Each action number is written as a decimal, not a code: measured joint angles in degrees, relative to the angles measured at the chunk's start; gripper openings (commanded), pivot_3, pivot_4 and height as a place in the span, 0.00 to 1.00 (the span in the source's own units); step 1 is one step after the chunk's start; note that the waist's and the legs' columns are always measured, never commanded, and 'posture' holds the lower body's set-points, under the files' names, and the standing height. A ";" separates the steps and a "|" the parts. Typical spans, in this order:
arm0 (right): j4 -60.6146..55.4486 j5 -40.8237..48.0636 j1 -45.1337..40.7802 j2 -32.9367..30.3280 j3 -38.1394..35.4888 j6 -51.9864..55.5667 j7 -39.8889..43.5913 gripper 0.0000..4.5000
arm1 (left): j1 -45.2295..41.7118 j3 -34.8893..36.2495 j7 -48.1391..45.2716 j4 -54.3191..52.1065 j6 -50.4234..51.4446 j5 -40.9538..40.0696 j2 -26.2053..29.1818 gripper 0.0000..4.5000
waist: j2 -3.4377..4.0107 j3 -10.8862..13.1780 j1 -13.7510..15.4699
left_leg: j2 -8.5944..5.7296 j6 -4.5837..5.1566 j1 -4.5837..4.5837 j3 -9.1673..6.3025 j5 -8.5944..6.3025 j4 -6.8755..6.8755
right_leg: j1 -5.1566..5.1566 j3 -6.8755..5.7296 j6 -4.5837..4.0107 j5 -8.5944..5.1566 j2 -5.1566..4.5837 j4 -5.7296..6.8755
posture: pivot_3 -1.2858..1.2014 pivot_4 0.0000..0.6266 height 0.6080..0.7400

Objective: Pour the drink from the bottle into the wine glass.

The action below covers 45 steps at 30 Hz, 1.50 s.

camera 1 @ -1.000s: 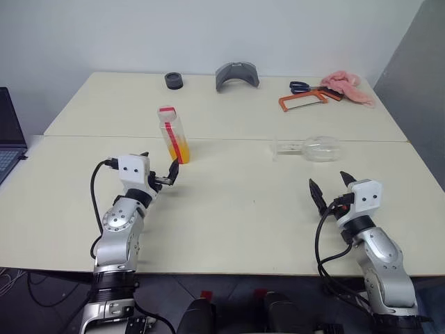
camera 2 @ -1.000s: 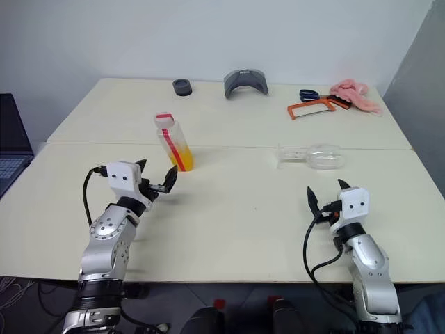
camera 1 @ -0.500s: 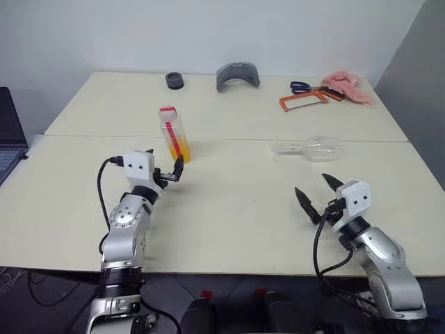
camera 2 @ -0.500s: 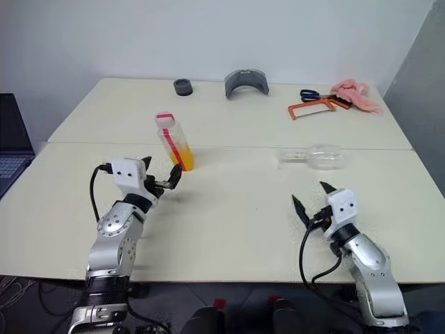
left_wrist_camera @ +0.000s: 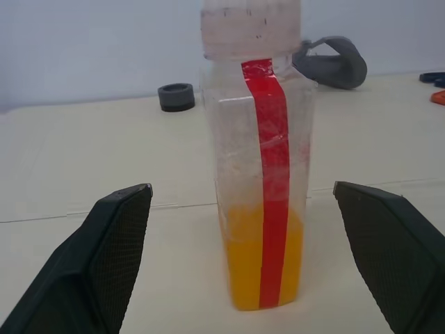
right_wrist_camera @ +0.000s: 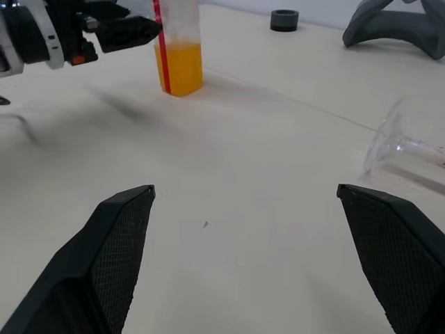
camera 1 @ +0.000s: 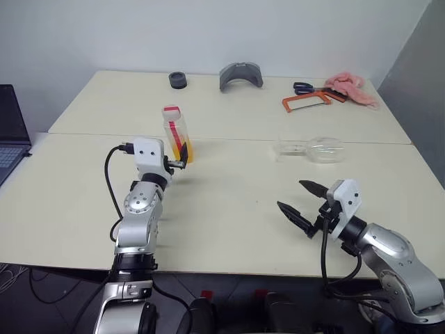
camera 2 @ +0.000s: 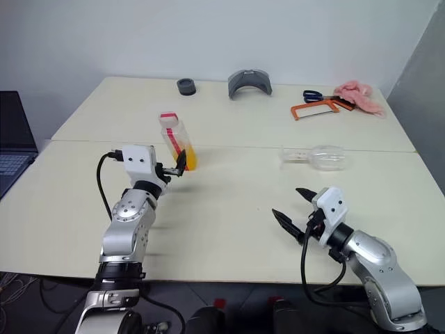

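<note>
On the near table, my left gripper [camera 1: 175, 164] is spread wide just short of the bottle [camera 1: 176, 133], framing it for a side grasp; no contact is visible. My right gripper [camera 1: 300, 202] is equally spread over bare tabletop, well apart from the wine glass [camera 1: 314, 148]. The bottle stands upright, capped, with the drink [left_wrist_camera: 263, 254] filling roughly its lower third. The wine glass lies on its side, empty; I judge it needs standing upright first.
</note>
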 measured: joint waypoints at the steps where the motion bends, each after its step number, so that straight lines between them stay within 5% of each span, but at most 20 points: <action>1: -0.05 0.05 -0.10 -0.30 0.06 0.18 0.32 1.00 | -0.57 0.00 0.43 0.53 -0.07 0.21 0.00 1.00 | 0.00 0.00 0.00 | -0.04 0.00 0.00 -0.09 0.00 0.00 | 0.00 0.00 0.00 0.00 -0.04 -0.01 | 0.52 0.24 1.00; 33: -0.80 4.48 -10.06 -2.98 0.86 5.29 2.71 1.00 | -20.26 -1.20 5.34 26.02 -5.88 2.91 -2.59 1.00 | -0.03 0.02 0.00 | -0.16 0.00 -0.16 -0.45 0.03 0.00 | 0.03 -0.26 0.00 0.00 -0.17 -0.15 | 0.52 0.24 1.00; 45: -0.81 5.23 -11.06 -2.98 0.86 6.69 2.71 1.00 | -21.85 -1.36 6.57 27.95 -5.22 3.95 -2.52 1.00 | -0.03 0.02 -0.03 | -0.15 -0.06 -0.17 -0.45 0.06 0.00 | 0.02 -0.26 0.00 0.00 -0.19 -0.15 | 0.52 0.24 1.00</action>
